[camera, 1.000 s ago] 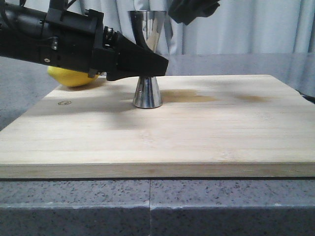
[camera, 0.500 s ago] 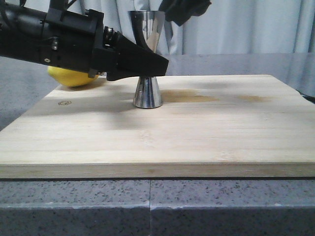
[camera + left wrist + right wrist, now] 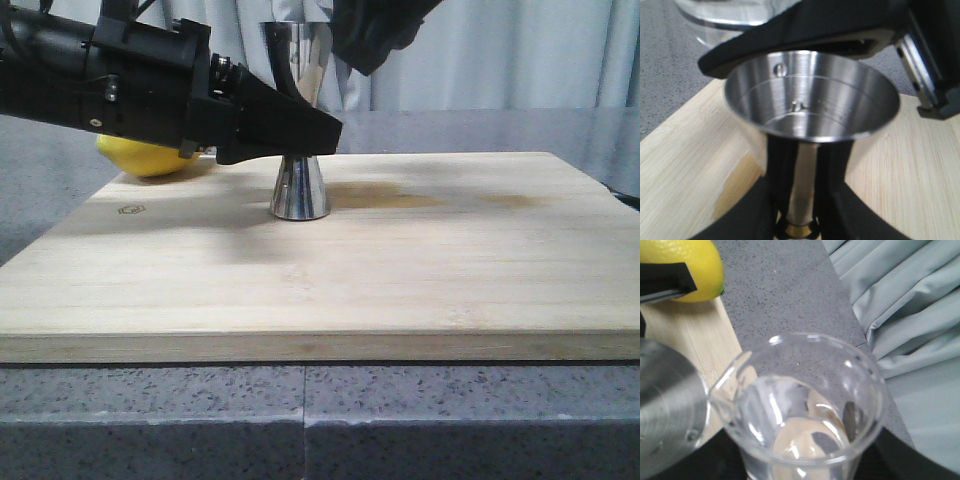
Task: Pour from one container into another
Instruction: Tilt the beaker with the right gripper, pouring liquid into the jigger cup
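Left claw [image 3: 315, 135] clamped on the waist of the steel jigger [image 3: 299, 190], black fingers [image 3: 765, 200] pressed on both sides of the narrow stem just above the thin gold band [image 3: 799, 231]. Jigger upright on the wooden board [image 3: 400, 280], toward the back and a little left of the middle, its wide upper cup open to the top and showing measure lines inside. Cup looks dry apart from a few small beads on the inner wall. Left arm reaching in from the left side, low over the board.

Right claw [image 3: 372, 35] up high, just right of the jigger's rim, closed around the glass beaker [image 3: 800, 410]; fingers themselves mostly hidden, only dark shapes under and beside the glass. Beaker tipped, its pouring lip turned toward the jigger's rim and just beside it; whether lip and rim touch, cannot tell. Some clear liquid pooled low inside the beaker.

Behind the left arm, a yellow lemon [image 3: 150, 158] resting at the back left edge of the board. Board lying on a grey speckled counter [image 3: 300, 420], with pale grey curtains [image 3: 520, 50] hanging behind. Faint brownish stains on the board right of the jigger's base.
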{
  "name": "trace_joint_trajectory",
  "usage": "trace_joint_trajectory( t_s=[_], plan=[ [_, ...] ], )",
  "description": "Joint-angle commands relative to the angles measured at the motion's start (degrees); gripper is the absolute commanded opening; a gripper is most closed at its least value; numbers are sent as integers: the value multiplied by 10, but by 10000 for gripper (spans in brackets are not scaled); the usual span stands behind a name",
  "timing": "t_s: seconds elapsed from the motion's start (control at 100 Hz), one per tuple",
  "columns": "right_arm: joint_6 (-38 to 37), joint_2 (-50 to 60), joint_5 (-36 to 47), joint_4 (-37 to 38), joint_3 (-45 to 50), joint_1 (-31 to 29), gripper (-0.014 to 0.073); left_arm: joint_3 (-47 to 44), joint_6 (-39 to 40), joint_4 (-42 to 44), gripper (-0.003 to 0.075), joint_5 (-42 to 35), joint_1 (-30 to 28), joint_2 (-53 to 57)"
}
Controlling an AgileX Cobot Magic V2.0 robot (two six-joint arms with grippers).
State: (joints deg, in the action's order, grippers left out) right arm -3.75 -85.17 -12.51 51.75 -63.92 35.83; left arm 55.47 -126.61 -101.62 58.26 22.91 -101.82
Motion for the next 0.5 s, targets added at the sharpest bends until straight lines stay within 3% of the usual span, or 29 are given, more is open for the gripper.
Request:
trace_joint_trajectory(
  t_s=[0.0, 0.49],
  plan=[
    [2, 20, 22, 30, -23, 1, 267, 15, 0, -44, 122, 35, 3, 21],
    [2, 20, 28, 74, -23, 6, 267, 15, 0, -44, 122, 35, 3, 21]
  ],
)
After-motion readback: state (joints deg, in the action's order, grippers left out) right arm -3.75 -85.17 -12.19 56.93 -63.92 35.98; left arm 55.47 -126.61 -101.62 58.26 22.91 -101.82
